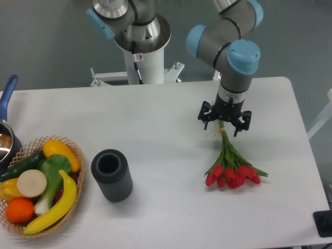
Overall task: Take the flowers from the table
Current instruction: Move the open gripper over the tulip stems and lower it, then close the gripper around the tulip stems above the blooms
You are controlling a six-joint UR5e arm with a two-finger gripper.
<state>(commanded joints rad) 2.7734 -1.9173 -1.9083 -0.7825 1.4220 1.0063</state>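
The gripper, jaws wide, straddles the stem end of the tulip bunch; blooms point toward the desk's near edge.

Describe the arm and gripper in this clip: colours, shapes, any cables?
The arm is built of grey tubular segments with light-blue round caps on the joints, on a white column base. A thin dark cable runs down that column. The gripper is black and compact, with short black jaws splayed beneath a silver-and-black wrist.
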